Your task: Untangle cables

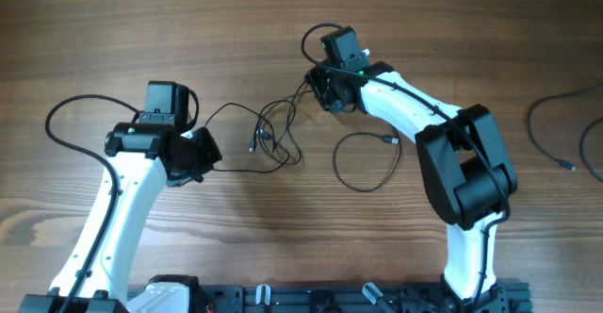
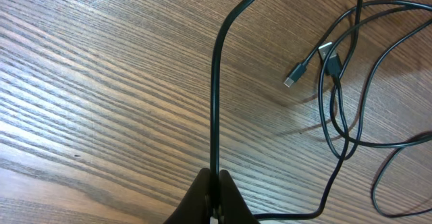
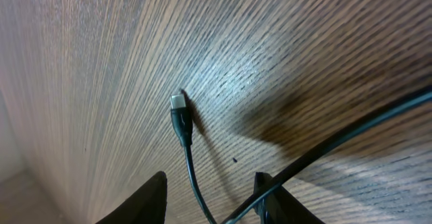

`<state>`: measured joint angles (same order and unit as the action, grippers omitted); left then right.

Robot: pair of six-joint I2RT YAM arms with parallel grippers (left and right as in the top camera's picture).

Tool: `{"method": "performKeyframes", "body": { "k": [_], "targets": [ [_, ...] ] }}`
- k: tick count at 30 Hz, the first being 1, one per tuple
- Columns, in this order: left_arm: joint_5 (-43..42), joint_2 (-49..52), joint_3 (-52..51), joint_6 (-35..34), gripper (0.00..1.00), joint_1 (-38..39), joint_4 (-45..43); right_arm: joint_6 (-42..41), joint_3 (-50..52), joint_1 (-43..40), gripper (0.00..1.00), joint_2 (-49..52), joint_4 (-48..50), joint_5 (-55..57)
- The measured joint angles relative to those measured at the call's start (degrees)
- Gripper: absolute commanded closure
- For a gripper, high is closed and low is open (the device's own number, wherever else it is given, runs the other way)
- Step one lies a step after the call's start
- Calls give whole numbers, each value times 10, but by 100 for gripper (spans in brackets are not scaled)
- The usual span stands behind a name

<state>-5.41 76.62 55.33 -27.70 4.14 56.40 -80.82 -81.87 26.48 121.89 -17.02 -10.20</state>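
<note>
Left hand (image 2: pixel 214 187) is clenched on one strand (image 2: pixel 216 102) of the cables (image 1: pixel 273 134). In the left wrist view we see that strand leave the closed fingertips toward 12 o'clock, then bend off to 1. Overhead, the tangle lies at 3 o'clock of the left hand, near it but apart from it. Two silvery plugs (image 2: pixel 291 81) lie at 1–2 o'clock of the fingertips, beside the crossed loops.

Right hand (image 1: pixel 325 91) is released, fingers (image 3: pixel 152 197) spread. The tangle sits at 8 o'clock of it overhead. In the right wrist view a thin cord ending in a plug tip (image 3: pixel 178 102) runs down into the gap between the fingers. A second strand (image 3: pixel 351 133) comes in from 3 o'clock and passes just beside the finger at 5 o'clock. We cannot tell if it touches.

Everything lies on a brown wood-grain surface (image 1: pixel 94 30). We see little room beyond it.

Other things:
- A loose loop (image 1: pixel 363 162) lies at 4 o'clock of the tangle, apart from it and just beside the right forearm.
- A far cable (image 1: pixel 565 124) lies at the 3 o'clock edge, well apart.
- A thicker arm cable (image 1: pixel 57 124) arcs at 9 o'clock of the left arm.
- A black base rail (image 1: pixel 311 299) runs along the 6 o'clock edge.
</note>
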Motion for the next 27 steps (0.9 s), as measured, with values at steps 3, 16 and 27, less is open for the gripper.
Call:
{"method": "performKeyframes", "body": {
  "k": [3, 16, 27],
  "targets": [
    [0, 0, 0, 0, 96, 0, 0, -6, 0, 0, 56, 0, 4, 2],
    [0, 0, 0, 0, 96, 0, 0, -16, 0, 23, 69, 0, 14, 33],
    [0, 0, 0, 0, 96, 0, 0, -16, 0, 26, 96, 0, 4, 41]
  ]
}}
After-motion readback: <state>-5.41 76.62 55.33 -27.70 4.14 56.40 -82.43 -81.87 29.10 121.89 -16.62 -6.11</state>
